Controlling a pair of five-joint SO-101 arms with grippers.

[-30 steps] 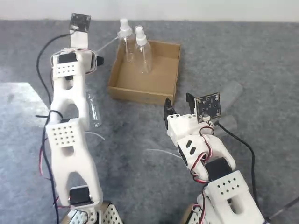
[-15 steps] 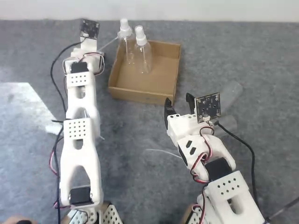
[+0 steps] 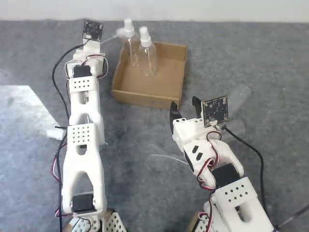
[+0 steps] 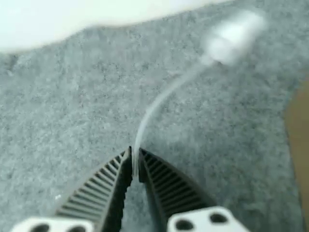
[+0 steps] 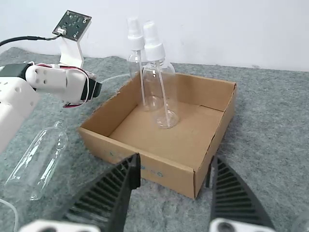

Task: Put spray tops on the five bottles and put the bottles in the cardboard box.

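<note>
- The spray top [image 4: 231, 37] is a small white pump head with a thin, pale dip tube [image 4: 159, 104] trailing from it. The head is too blurred to show any detail.
- It hangs above the grey felt [image 3: 270, 58], just beside the cardboard box [image 3: 177, 72] at its far left corner.
- The tube curves in a long arc from the head back to the left gripper [image 4: 135, 152]. The head is at the end farthest from the arm, toward the box.
- The left gripper's ribbed fingers are pressed together, pinching the free end of the tube.
- The right gripper [image 3: 183, 107] is partly open with nothing between its fingers, at the box's near wall.
- Two clear bottles [image 5: 159, 92] [image 5: 136, 63] stand upright inside the box in its left part. They touch each other, and each is capped with a white spray top.
- An uncapped clear bottle [image 5: 36, 159] lies on its side on the felt beside the box, its open neck toward the box's corner.
- Another clear bottle [image 3: 240, 93] lies faintly visible on the felt to the right of the box.
- Faint marks on the box's near wall are too small to read.
</note>
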